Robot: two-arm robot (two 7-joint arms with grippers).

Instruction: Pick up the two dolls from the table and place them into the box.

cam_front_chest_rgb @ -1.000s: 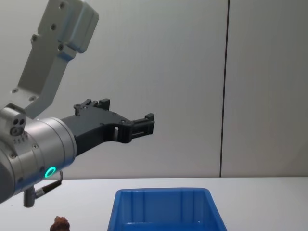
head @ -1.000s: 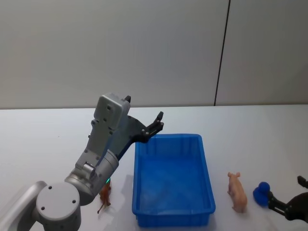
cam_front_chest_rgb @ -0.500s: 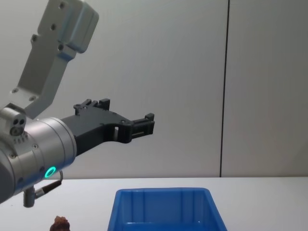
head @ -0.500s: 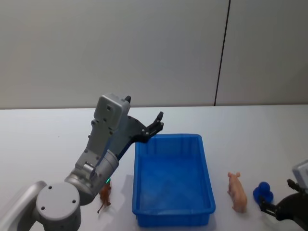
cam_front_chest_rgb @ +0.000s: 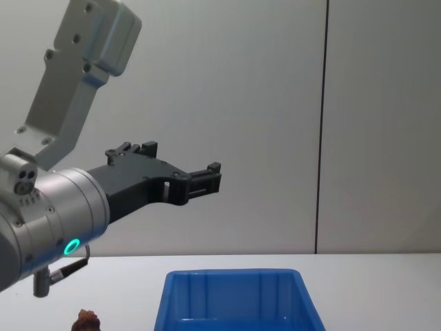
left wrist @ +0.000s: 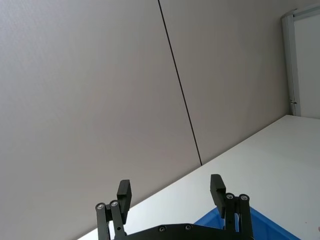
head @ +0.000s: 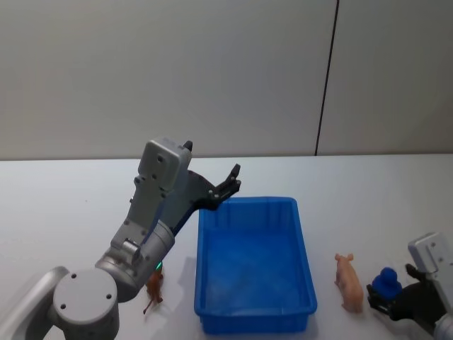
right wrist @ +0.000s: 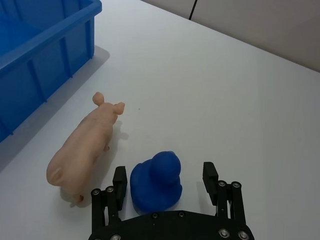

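Note:
A small blue doll (right wrist: pixel 156 179) sits on the white table (right wrist: pixel 200 90) between the fingers of my right gripper (right wrist: pixel 164 180), which is open and straddles it low over the tabletop. A pink pig doll (right wrist: pixel 85 147) lies just beside it, toward the blue box (right wrist: pixel 40 45). In the head view the blue doll (head: pixel 387 281) and pig (head: pixel 348 283) lie right of the box (head: pixel 251 265), with my right gripper (head: pixel 391 292) at them. My left gripper (head: pixel 230 180) hangs open and empty above the box's far left corner.
A small brown animal figure (head: pixel 154 287) stands on the table left of the box, beneath my left arm. The box looks empty inside. A grey panelled wall rises behind the table.
My right gripper has come forward from the view's lower right and now has the blue doll between its open fingers. The left arm has not moved.

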